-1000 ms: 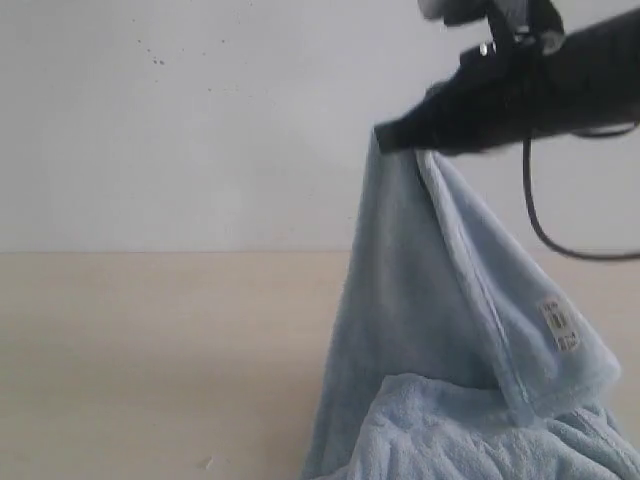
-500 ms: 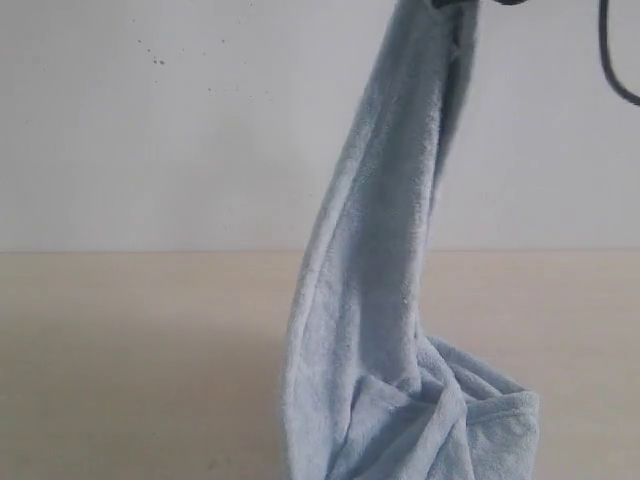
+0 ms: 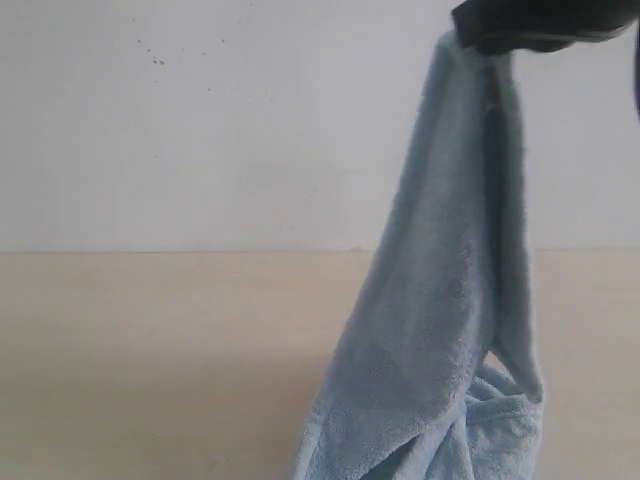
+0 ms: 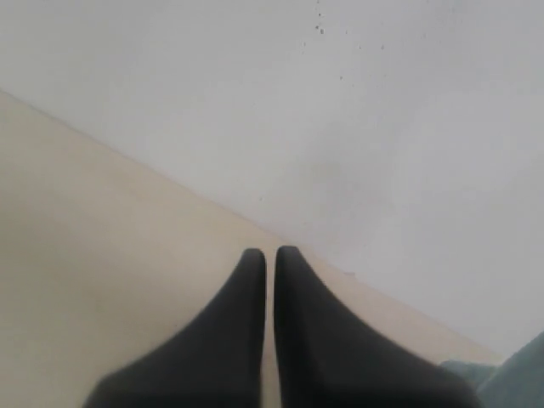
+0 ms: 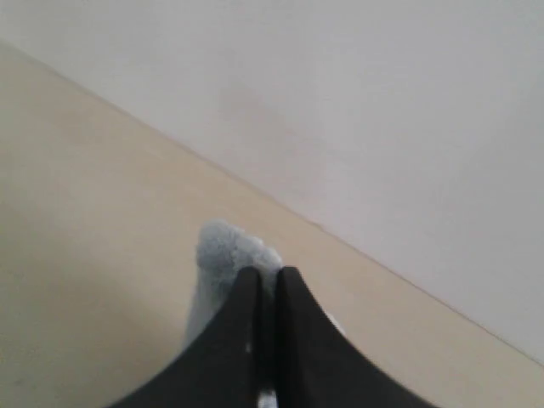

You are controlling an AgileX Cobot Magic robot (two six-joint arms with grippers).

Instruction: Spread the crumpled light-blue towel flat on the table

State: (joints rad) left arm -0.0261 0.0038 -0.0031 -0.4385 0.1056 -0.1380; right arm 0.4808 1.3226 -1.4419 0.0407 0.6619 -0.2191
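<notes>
The light-blue towel hangs in a long drape from my right gripper at the top right of the exterior view. Its lower folds rest bunched on the beige table. In the right wrist view the right gripper is shut on the towel, a fluffy corner poking out past the tips. My left gripper is shut with nothing between its fingers, above bare table; a bit of towel shows at that view's corner. The left gripper does not appear in the exterior view.
A white wall rises behind the table's far edge. The table stretches bare to the left of the hanging towel. A black cable runs down at the right edge.
My right gripper lifted the towel up out of frame, then came back down and rightward. The towel stretched from a wide hanging drape into a narrow one and swung right.
</notes>
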